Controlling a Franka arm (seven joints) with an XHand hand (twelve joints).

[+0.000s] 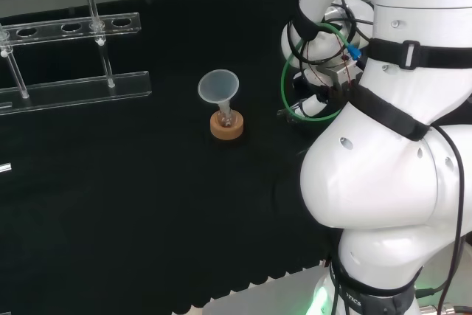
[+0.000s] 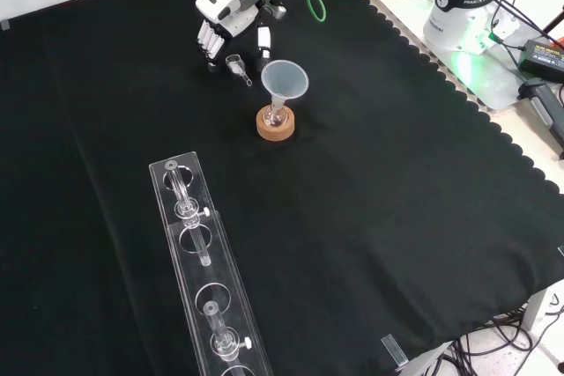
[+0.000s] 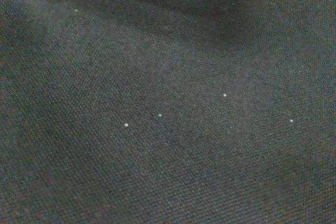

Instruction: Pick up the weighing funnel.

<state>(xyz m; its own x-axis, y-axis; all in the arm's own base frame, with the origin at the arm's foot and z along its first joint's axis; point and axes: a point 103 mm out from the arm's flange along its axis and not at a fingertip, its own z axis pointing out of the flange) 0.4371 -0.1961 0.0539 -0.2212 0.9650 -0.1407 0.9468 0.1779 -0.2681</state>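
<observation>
In the front view, a clear test-tube rack (image 2: pixel 204 281) lies lengthwise on the black cloth (image 3: pixel 168 129) of the desk (image 2: pixel 397 173), at lower left, with a few clear tubes in its holes. It is well apart from everything else.

Farther up and a little to the right, the hand (image 2: pixel 231 19) comes down from the top edge with its palm low over the cloth. Its fingers (image 2: pixel 207 40) point down on the left and the thumb (image 2: pixel 263 39) on the right. They are straight and spread wide, closed on nothing.

The weighing funnel (image 2: pixel 236 63), a small clear scoop with a short stem, lies on the cloth just under that gap, between fingers and thumb. Whether any fingertip touches it I cannot tell.

Just right of it stands the funnel (image 2: pixel 284 79), mouth up, its stem in a small flask (image 2: pixel 276 114) seated on a cork ring (image 2: pixel 275 127).

In the head view, the arm's white links (image 1: pixel 383 130) stand at the right.
</observation>
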